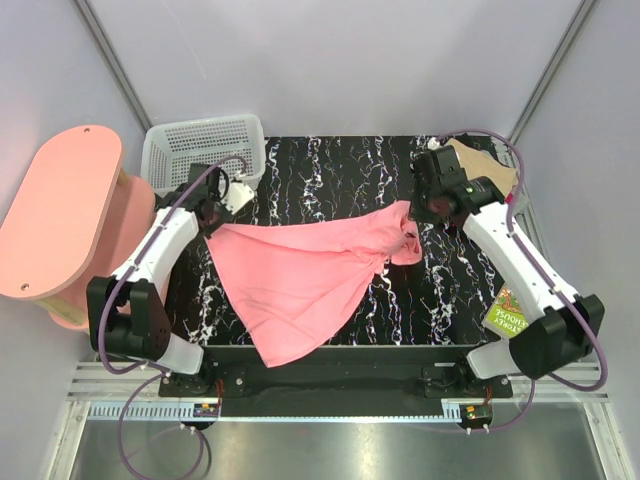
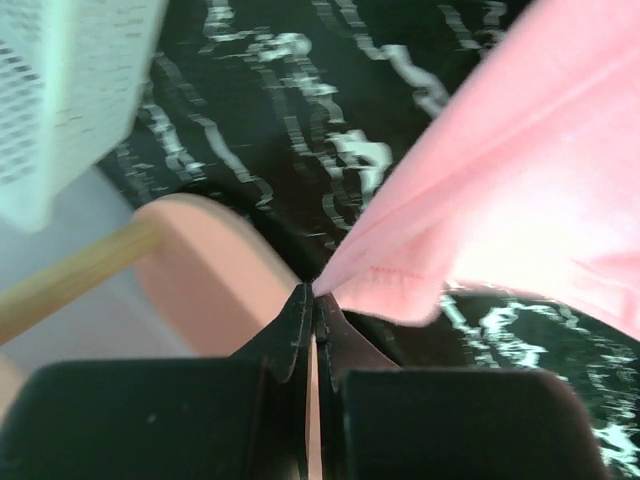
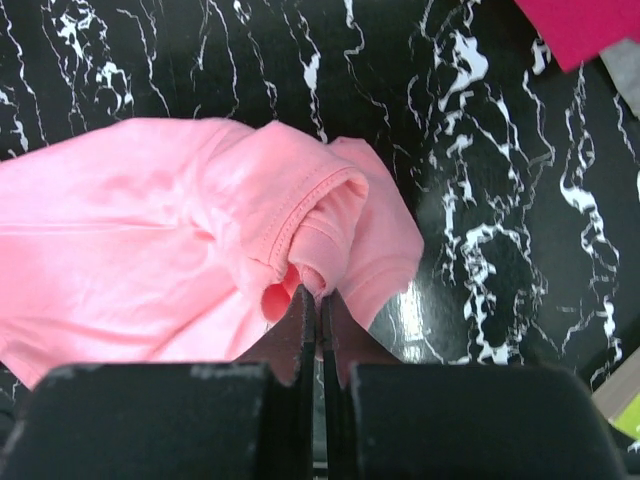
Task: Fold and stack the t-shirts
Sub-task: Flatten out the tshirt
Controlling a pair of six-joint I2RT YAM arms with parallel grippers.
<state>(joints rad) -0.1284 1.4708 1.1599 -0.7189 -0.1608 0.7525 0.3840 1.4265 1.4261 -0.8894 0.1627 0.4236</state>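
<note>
The left gripper (image 2: 313,297) pinches the hem of the pink t-shirt (image 1: 300,285), and the cloth fans out to its right. The right gripper (image 3: 322,297) pinches a bunched seam at its tips.

This looks like a robot lab cell. Pale panels (image 1: 330,60) on metal struts (image 1: 111,62) enclose a black marbled counter (image 1: 330,170). A cabled left arm (image 1: 160,245) and right arm (image 1: 510,250) are bolted beside slotted rails (image 1: 350,398) at its near edge.

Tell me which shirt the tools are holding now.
The pink shirt, pinched at opposite ends by the left tool and right tool; the tan shirt lies in the far right corner, ungripped.
</note>
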